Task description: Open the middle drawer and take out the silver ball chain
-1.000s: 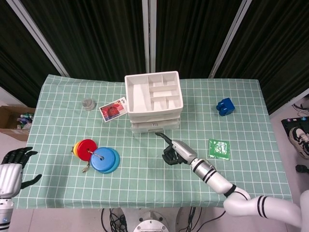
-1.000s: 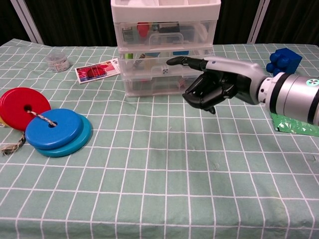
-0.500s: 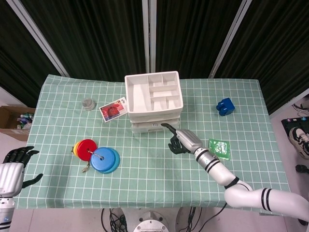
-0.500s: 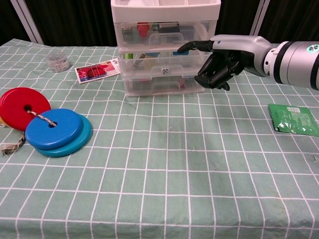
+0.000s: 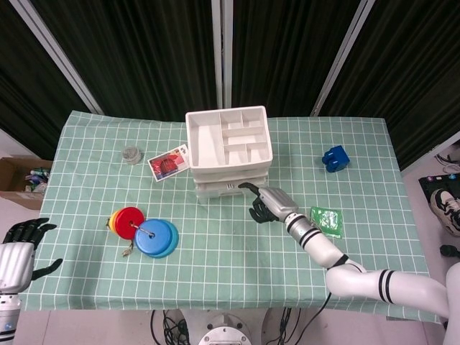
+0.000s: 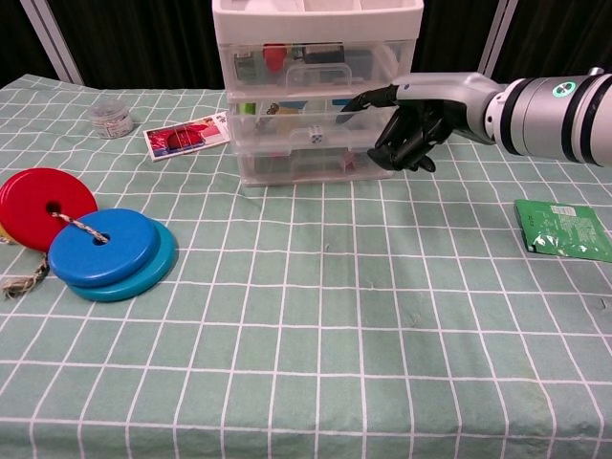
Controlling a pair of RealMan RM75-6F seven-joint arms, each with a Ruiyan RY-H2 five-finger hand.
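Observation:
A white three-drawer unit (image 5: 228, 149) (image 6: 316, 91) stands at the table's middle back, all drawers closed. Through the clear front of the middle drawer (image 6: 304, 117) I see small items, but no silver chain can be made out. My right hand (image 5: 267, 204) (image 6: 413, 119) is at the drawer fronts, one finger stretched out with its tip at the middle drawer's right front and the others curled in, holding nothing. My left hand (image 5: 20, 248) hangs off the table's left edge, fingers spread and empty.
Red and blue discs (image 5: 143, 231) (image 6: 91, 236) tied with a cord lie at the left. A picture card (image 5: 168, 163) and a small clear jar (image 5: 132, 154) sit left of the drawers. A green packet (image 5: 326, 221) (image 6: 564, 229) and a blue block (image 5: 335, 157) lie on the right.
My right hand has travelled from the open cloth in front of the drawers up to the drawer fronts, its outstretched finger now reaching the middle drawer. The left hand stays put.

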